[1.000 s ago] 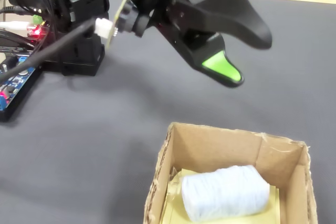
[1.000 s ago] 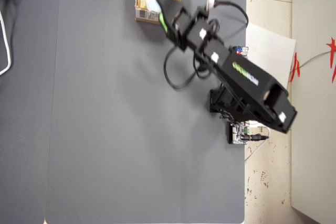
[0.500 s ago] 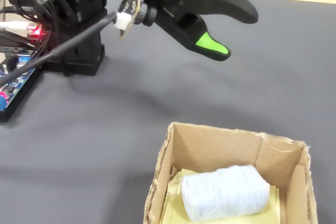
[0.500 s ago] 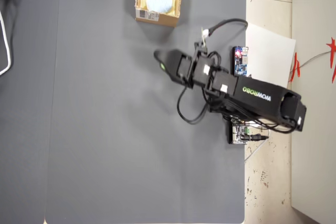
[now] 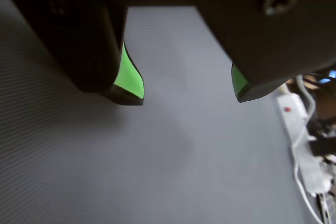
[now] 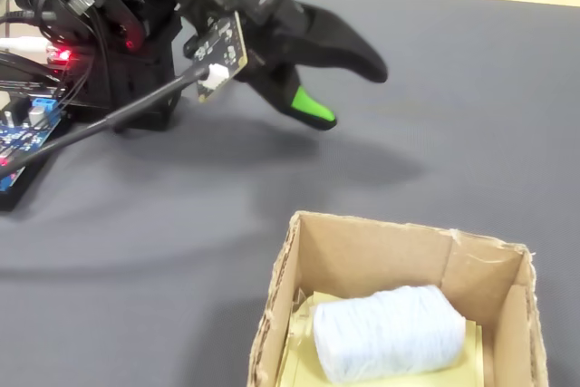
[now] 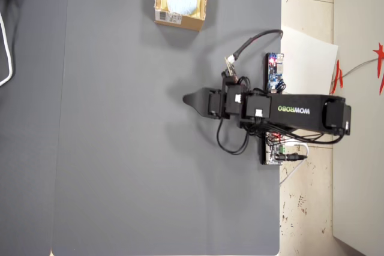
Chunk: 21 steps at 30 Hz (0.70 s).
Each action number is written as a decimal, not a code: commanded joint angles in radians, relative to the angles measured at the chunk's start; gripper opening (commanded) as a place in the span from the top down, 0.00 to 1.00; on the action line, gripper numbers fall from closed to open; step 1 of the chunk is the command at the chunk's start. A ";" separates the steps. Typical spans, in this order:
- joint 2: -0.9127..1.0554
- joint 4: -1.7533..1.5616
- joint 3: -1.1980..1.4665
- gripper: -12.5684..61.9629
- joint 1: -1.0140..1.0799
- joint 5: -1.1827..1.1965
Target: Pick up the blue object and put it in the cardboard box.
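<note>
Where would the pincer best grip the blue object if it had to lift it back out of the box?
Probably across the short width of the blue object, descending from above: it lies lengthwise on the floor of the cardboard box, whose walls block side approaches. The open pincer is empty.

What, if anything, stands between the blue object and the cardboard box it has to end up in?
Nothing does: the blue object already lies inside the cardboard box, on its pale floor. The gripper is open and empty, well away over bare grey mat; the overhead view shows only mat between it and the box.
</note>
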 commanded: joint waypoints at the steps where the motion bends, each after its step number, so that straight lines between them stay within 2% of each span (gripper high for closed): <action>1: 0.084 -0.118 -0.006 0.38 -0.005 0.069; 11: 0.084 -0.129 0.149 0.38 -0.003 0.074; 21: 0.078 -0.012 0.149 0.38 0.002 0.071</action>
